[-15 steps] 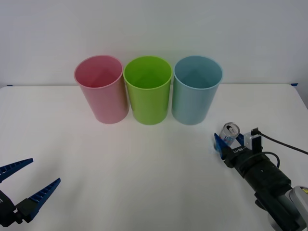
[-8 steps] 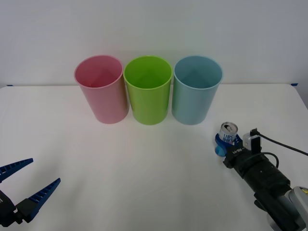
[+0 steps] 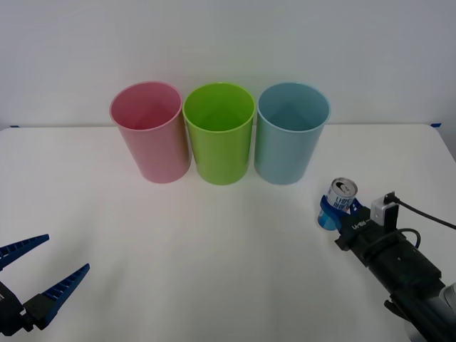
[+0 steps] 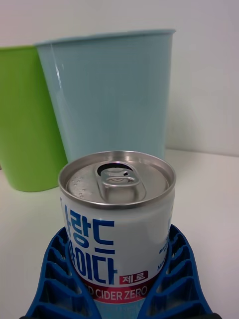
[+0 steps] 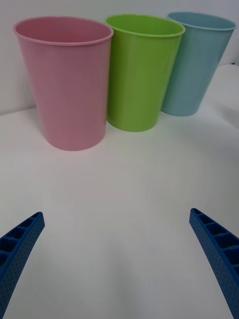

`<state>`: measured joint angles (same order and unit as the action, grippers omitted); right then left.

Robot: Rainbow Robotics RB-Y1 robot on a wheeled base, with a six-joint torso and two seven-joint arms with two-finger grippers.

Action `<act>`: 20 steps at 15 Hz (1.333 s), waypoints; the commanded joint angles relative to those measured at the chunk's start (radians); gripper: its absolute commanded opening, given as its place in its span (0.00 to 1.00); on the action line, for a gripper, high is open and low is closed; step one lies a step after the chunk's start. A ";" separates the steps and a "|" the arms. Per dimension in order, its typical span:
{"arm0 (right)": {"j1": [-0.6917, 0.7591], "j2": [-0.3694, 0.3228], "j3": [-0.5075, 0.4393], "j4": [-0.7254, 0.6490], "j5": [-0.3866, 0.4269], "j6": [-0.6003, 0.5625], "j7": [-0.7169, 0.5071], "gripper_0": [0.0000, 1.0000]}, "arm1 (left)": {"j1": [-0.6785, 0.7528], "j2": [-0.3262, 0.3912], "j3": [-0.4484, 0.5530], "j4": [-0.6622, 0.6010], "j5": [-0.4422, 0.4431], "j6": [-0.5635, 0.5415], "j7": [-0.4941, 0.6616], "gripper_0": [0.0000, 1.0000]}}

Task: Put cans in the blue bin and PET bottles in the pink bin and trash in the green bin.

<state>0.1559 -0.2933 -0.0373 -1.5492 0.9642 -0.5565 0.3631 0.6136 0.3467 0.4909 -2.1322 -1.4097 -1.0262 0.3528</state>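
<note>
Now the can (image 4: 117, 219) sits upright between the blue ribbed fingers (image 4: 172, 279) of the right gripper (image 3: 335, 212), closed snugly on its lower body, front-right on the table (image 3: 214, 249), near the blue bin (image 3: 291, 132) but not over it; whether it is lifted off the table is hard to tell. Green bin (image 3: 219, 132) and pink bin (image 3: 149, 130) stand alongside; what lies inside the bins is hidden, so dropping the can is left. The left gripper (image 3: 44, 274) waits wide open, holding nothing, front-left.
</note>
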 commanded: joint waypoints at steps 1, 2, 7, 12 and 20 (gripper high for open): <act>0.077 -0.001 -0.035 -0.097 -0.002 -0.042 0.000 0.00 | 0.000 0.000 0.000 0.000 0.000 0.000 0.000 1.00; 0.114 -0.001 -0.046 -0.149 -0.002 -0.051 -0.003 0.00 | 0.000 0.000 0.000 0.000 0.000 0.000 0.000 1.00; 0.240 -0.004 -0.064 -0.365 -0.044 -0.077 -0.006 0.00 | 0.000 0.000 0.000 0.000 0.000 0.000 0.000 1.00; 0.271 -0.018 -0.081 -0.546 -0.090 -0.077 -0.021 0.00 | 0.000 0.000 0.000 0.000 0.000 0.000 0.000 1.00; 0.076 -0.076 -0.070 -0.657 -0.012 0.089 -0.233 0.00 | 0.000 0.000 0.000 0.000 0.000 0.000 0.000 1.00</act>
<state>0.2666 -0.3641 -0.1157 -2.2050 0.9326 -0.4934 0.1581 0.6135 0.3467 0.4908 -2.1323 -1.4097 -1.0262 0.3528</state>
